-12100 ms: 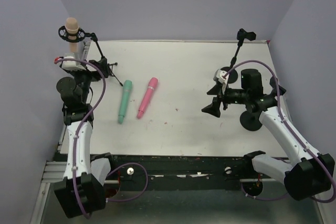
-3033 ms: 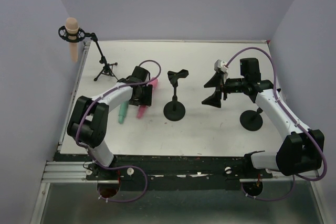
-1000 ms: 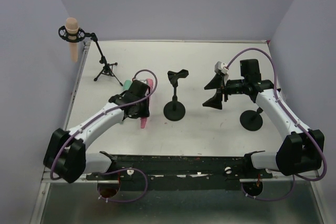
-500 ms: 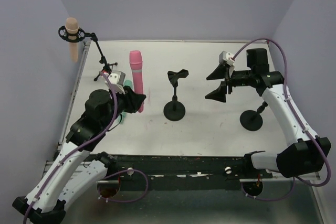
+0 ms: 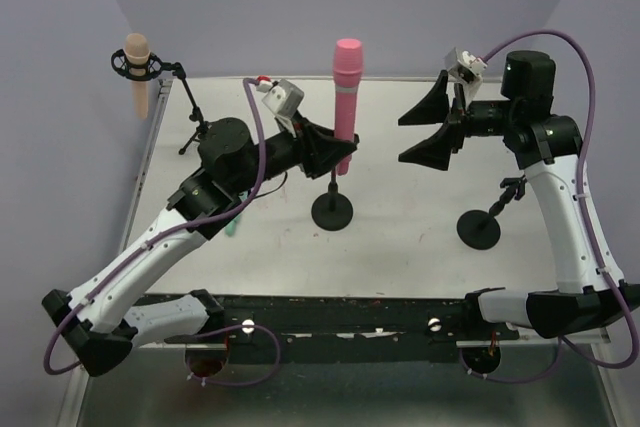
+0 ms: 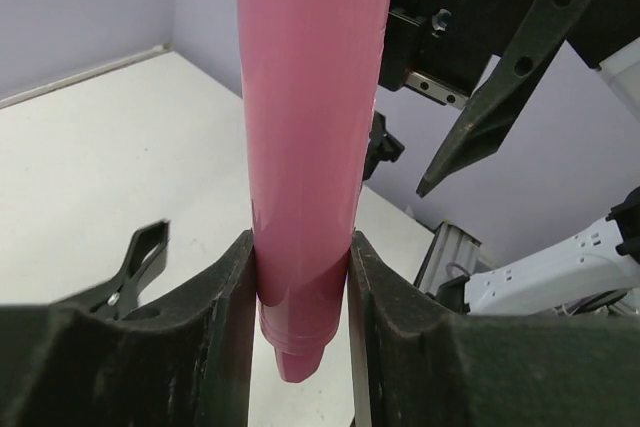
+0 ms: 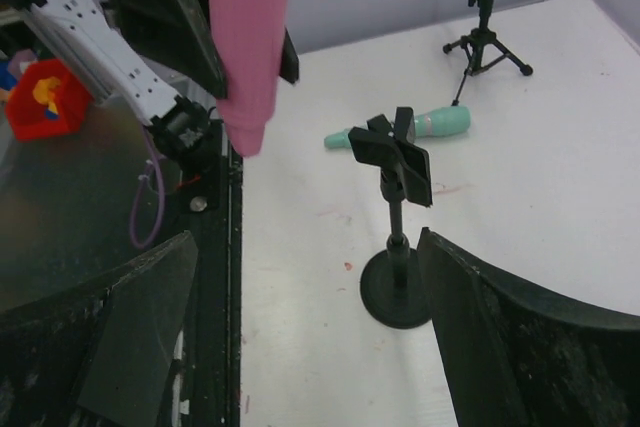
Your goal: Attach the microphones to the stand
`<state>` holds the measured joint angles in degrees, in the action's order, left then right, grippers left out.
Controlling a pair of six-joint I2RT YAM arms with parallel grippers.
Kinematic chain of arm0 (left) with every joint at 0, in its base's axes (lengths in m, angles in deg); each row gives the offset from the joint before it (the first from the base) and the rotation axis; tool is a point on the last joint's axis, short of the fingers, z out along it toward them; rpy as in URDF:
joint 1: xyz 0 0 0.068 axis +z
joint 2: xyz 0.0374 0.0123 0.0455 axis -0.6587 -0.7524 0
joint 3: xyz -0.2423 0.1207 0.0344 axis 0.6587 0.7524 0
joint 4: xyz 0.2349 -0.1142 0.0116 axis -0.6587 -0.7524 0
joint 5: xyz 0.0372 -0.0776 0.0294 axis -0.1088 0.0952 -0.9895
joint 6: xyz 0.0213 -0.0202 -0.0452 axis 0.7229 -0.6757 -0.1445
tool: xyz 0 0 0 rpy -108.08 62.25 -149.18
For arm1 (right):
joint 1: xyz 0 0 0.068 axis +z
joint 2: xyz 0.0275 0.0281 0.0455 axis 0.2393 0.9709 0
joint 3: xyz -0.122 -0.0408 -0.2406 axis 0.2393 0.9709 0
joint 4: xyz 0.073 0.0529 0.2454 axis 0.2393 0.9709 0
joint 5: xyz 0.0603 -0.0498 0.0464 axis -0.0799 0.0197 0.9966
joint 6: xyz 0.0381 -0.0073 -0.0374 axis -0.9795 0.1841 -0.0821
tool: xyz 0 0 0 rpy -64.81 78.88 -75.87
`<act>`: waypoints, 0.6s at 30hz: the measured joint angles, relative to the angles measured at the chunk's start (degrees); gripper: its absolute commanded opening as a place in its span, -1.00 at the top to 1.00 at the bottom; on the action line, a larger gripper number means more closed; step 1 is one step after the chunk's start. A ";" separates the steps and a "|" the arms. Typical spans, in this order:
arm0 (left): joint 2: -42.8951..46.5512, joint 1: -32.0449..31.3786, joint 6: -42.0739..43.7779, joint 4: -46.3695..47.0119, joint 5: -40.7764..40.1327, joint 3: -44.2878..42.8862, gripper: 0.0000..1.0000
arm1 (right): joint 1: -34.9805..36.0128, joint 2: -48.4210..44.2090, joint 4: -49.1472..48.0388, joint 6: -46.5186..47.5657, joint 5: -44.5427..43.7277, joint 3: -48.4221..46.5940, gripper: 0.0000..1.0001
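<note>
At the near edge of the table (image 5: 400,257) the two arms rise from their bases. A little further in stand two round black bases. The right stand (image 5: 480,229) carries a small clip on a short stalk. The centre stand (image 5: 332,211) has a clip at its top, which shows plainly from the right wrist (image 7: 400,159). Left of the centre stand the teal-green microphone (image 7: 420,127) lies flat on the table. From above, only a sliver of it shows under the left arm. Above the centre stand, the left gripper (image 5: 335,155) is clamped on the lower part of the pink microphone (image 5: 346,92). It holds the microphone upright, head up, well off the table. In the left wrist view both fingers (image 6: 215,337) press against its sides, and the tapered tail pokes out below them. The right wrist view shows that tail (image 7: 245,132) hanging apart from the centre stand's clip, up and to the left of it. To the right, the right gripper (image 5: 412,135) hangs in the air with its claw spread wide, holding nothing and pointing left toward the pink microphone. At the far left corner a tripod stand (image 5: 200,127) holds the peach-beige microphone (image 5: 137,72) in its ring mount, head up, out beyond the table's edge.
</note>
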<state>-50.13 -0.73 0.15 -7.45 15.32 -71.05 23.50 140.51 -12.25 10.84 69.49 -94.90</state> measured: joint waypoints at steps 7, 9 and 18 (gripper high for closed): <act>-13.03 -5.90 -0.17 8.00 -0.52 -6.12 0.99 | 0.00 -1.44 -15.43 -24.39 1.40 -1.31 -1.00; -15.45 -6.99 -0.42 9.64 -0.92 -6.80 1.00 | 0.00 -1.55 -18.32 -28.74 0.87 -2.23 -0.99; -22.62 -11.65 -0.98 12.74 -1.79 -10.40 0.99 | -0.02 -1.07 -25.29 -39.87 -3.56 -2.75 -0.94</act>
<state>-72.75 -12.38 -0.83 5.30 13.53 -81.46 23.48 139.44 -37.54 -29.03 65.93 -97.65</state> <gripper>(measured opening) 0.407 0.994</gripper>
